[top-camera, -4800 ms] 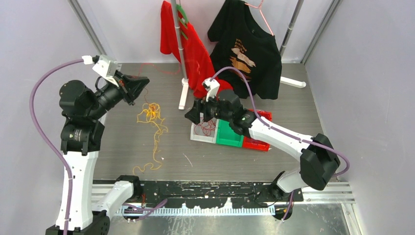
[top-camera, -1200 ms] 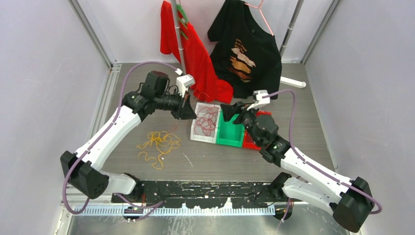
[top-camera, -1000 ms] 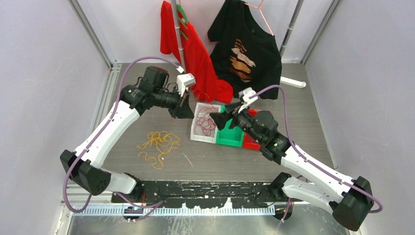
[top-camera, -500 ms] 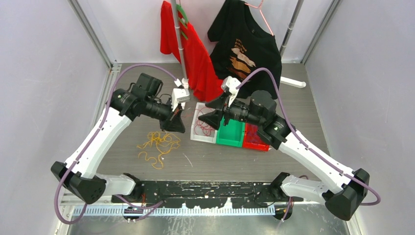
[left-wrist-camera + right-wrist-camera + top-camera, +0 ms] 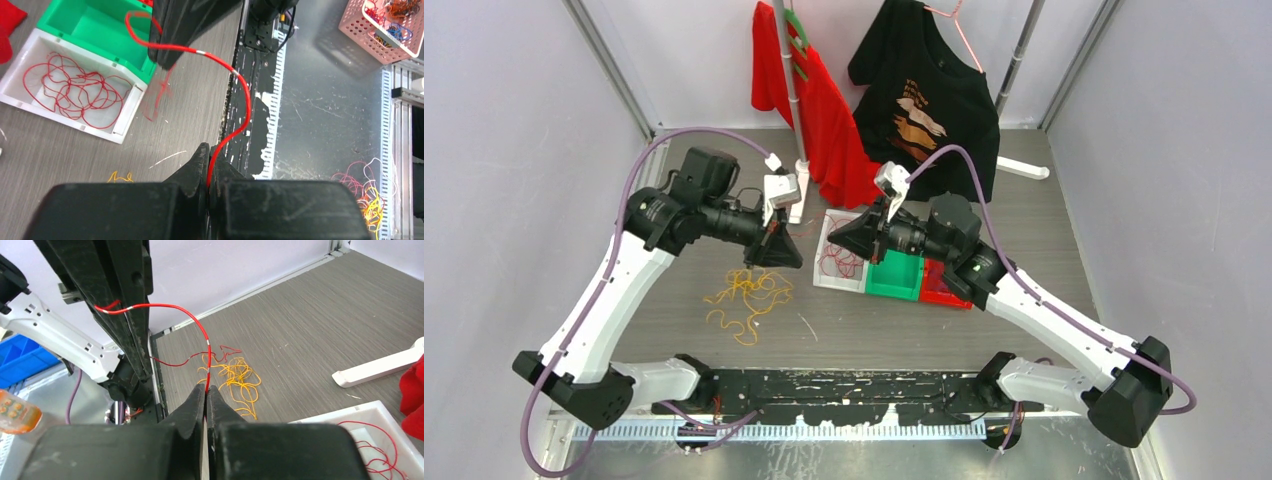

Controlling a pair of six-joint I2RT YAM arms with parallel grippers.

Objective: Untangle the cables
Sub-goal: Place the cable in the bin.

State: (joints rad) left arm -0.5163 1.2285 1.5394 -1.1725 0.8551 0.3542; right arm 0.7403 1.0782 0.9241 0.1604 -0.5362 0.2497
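Observation:
A red cable arches between both grippers above the table. My left gripper is shut on one end of it. My right gripper is shut on the other end of the same red cable. From above, the left gripper and the right gripper face each other tip to tip, a short way apart. More red cables lie coiled in the white bin. A tangle of yellow cables lies on the table below the left gripper. Purple cables show along both arms.
A green bin and a red bin adjoin the white bin. A red shirt and a black shirt hang at the back, with a white stand foot. A pink basket sits off the table.
My right gripper has swung left over the white bin and closed on the red cable. The left arm has drawn back to the left, still shut on that cable.

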